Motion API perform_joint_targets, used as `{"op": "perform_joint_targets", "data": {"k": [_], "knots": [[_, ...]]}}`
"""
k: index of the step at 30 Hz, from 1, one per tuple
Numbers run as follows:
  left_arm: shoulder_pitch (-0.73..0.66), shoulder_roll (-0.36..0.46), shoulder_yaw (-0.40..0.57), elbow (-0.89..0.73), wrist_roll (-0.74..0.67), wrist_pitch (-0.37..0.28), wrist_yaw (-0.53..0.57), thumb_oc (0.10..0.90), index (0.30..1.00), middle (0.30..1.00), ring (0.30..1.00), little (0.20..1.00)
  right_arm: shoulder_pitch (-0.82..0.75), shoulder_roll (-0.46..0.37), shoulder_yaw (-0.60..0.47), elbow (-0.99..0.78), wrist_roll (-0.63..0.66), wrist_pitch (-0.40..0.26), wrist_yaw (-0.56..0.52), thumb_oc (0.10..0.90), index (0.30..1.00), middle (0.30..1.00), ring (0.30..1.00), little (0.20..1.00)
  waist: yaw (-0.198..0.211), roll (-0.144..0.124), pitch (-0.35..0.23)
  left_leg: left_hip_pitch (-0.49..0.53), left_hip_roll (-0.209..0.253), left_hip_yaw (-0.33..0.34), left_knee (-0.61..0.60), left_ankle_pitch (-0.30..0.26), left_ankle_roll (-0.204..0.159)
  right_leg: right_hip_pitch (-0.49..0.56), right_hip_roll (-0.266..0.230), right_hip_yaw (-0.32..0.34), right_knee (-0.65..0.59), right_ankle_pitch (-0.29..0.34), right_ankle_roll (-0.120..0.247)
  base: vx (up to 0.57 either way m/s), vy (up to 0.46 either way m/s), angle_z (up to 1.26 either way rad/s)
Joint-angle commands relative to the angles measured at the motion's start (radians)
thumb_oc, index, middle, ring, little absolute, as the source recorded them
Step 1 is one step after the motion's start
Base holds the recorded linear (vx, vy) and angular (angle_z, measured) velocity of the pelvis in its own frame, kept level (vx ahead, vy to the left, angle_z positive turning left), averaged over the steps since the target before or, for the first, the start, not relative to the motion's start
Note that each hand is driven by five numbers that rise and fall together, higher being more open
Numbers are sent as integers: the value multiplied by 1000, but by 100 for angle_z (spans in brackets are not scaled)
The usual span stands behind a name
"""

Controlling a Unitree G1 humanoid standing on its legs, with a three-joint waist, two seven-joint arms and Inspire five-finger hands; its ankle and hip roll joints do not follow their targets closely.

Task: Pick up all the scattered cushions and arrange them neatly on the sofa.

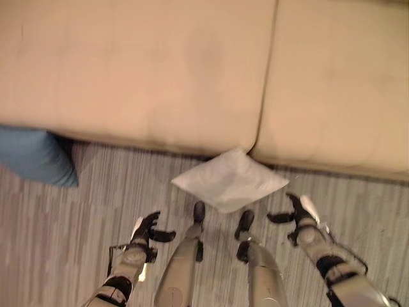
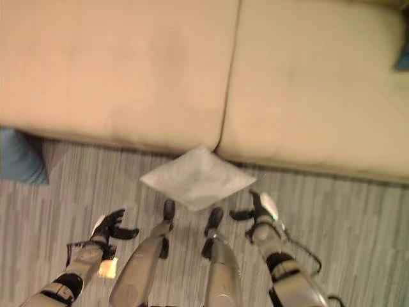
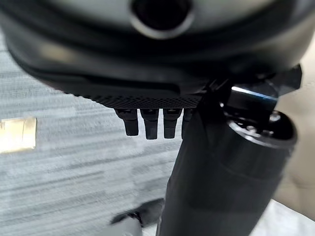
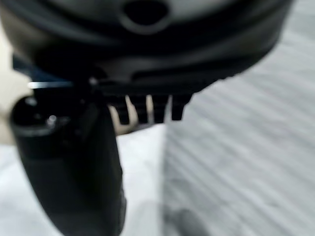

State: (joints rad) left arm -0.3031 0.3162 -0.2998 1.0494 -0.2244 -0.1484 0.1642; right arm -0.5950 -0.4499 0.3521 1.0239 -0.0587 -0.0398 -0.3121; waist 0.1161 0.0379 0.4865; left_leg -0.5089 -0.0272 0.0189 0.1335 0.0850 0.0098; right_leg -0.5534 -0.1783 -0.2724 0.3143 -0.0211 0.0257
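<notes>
Softness marks the white cushion (image 1: 230,180) on the floor against the sofa (image 1: 147,77) front edge: light, floppy, best gripped at opposite corners; left hand (image 1: 146,230) and right hand (image 1: 295,216) spread, empty.

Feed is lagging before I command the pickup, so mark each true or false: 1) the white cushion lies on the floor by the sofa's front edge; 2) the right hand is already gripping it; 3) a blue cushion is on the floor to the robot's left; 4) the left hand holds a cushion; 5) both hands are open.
1) True: the white cushion lies on the floor against the sofa.
2) False: the right hand hovers beside it, holding nothing.
3) True: the blue cushion lies there.
4) False: the left hand is empty over the floor.
5) True.
</notes>
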Motion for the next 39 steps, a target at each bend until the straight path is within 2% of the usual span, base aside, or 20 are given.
{"op": "perform_joint_targets", "data": {"k": [1, 2, 5, 8, 12, 24, 29, 39], "knots": [[103, 42, 7, -9, -43, -34, 30, 800, 900, 900, 900, 900, 41, -92, 51, -61, -1, -12, -78, 800, 900, 900, 900, 900, -9, -32, -101, -89, 18, -30, 90, -96, -56, -27, -23, 44, -31, -28, 66, -134, 9, -3], [103, 42, 10, -17, -54, -40, 35, 800, 900, 900, 900, 900, 5, -107, 65, -76, -18, -11, -92, 800, 900, 900, 900, 900, -5, -29, -96, -131, 17, -34, 97, -87, -56, -74, -24, 44, -14, -25, 67, -90, 11, 1], [99, 43, 11, -23, -66, -44, 42, 800, 900, 900, 900, 900, -28, -116, 80, -78, -32, -11, -104, 800, 900, 900, 900, 900, -2, -27, -93, -152, 17, -37, 98, -83, -55, -97, -27, 42, -7, -26, 68, -60, -9, 8], [88, 48, 6, -62, -92, -60, 53, 800, 900, 900, 900, 900, -135, -140, 117, -83, -49, -9, -127, 800, 900, 900, 900, 900, 11, -13, -67, -226, 11, -54, 106, -61, -60, -171, -36, 36, 28, -32, 67, -93, -6, 12], [83, 45, -9, -100, -110, -68, 60, 800, 900, 900, 900, 900, -198, -140, 140, -104, -41, -15, -143, 800, 900, 900, 900, 900, 27, 1, -48, -275, 0, -75, 111, -48, -62, -223, -48, 24, 62, -41, 67, -45, -21, 14], [50, 45, -57, -219, -137, -83, 76, 800, 900, 900, 900, 900, -274, -65, 176, -126, -42, -15, -174, 800, 900, 900, 900, 900, 77, 34, 9, -337, -31, -130, 82, -12, -72, -274, -73, -12, 85, -56, 72, -17, -13, 14], [26, 34, -77, -215, -146, -85, 84, 800, 900, 900, 900, 900, -296, -36, 167, -124, -21, -17, -188, 800, 900, 900, 900, 900, 87, 47, 24, -367, -41, -144, 80, 0, -71, -305, -84, -20, 99, -56, 77, 6, 20, 17], [16, 41, -94, -255, -164, -94, 84, 800, 900, 900, 900, 900, -365, -53, 141, -100, 18, -22, -213, 800, 900, 900, 900, 900, 109, 80, 29, -438, -70, -152, 82, 4, -61, -372, -112, -15, 129, -65, 83, 26, 35, 8]]}}
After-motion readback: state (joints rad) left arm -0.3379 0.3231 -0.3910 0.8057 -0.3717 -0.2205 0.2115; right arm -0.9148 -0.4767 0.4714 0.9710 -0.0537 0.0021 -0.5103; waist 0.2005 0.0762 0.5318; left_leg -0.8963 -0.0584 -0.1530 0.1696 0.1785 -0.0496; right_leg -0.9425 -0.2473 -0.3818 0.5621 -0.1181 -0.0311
